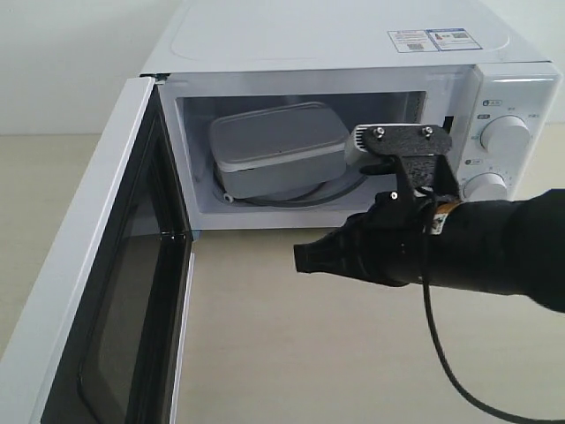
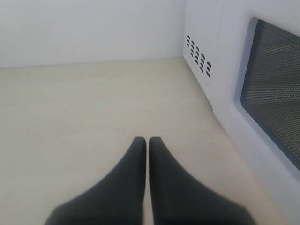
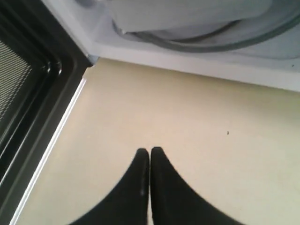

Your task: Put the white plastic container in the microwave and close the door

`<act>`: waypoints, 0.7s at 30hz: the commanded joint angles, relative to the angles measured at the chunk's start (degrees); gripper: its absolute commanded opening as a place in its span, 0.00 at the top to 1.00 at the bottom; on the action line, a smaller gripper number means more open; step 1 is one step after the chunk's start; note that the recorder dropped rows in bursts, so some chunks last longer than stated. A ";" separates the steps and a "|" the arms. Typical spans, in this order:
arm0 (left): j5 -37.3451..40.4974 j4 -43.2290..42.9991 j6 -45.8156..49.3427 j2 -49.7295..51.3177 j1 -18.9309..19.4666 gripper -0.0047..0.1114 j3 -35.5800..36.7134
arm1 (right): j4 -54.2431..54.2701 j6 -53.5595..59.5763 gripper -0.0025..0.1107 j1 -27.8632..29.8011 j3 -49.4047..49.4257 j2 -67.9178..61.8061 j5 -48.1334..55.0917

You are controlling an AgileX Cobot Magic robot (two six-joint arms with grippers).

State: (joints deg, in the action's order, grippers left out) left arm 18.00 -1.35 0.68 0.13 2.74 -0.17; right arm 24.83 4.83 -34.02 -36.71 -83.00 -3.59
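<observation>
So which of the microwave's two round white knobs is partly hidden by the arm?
The lower round white knob; the black right arm cuts across its bottom edge, while the upper knob shows whole.

One microwave (image 1: 335, 35). One door (image 1: 79, 265), at the microwave's left edge. One white plastic container (image 1: 278, 141), inside the microwave. Two round knobs on the microwave's front: upper knob (image 1: 505, 134), lower knob (image 1: 487, 185). One sticker (image 1: 433, 40), on the microwave's top. Two grippers: left gripper (image 2: 148, 143), right gripper (image 3: 149, 152).

Door (image 1: 124, 300) — lower end off-frame
</observation>
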 commanded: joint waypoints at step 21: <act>-0.21 0.02 0.23 -0.13 0.18 0.93 0.17 | -0.10 2.39 0.98 0.20 0.28 31.92 37.68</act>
State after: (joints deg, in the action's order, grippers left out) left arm 18.00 -1.35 0.68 0.13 2.74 -0.17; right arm 24.83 6.82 -34.02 -36.71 -52.87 33.03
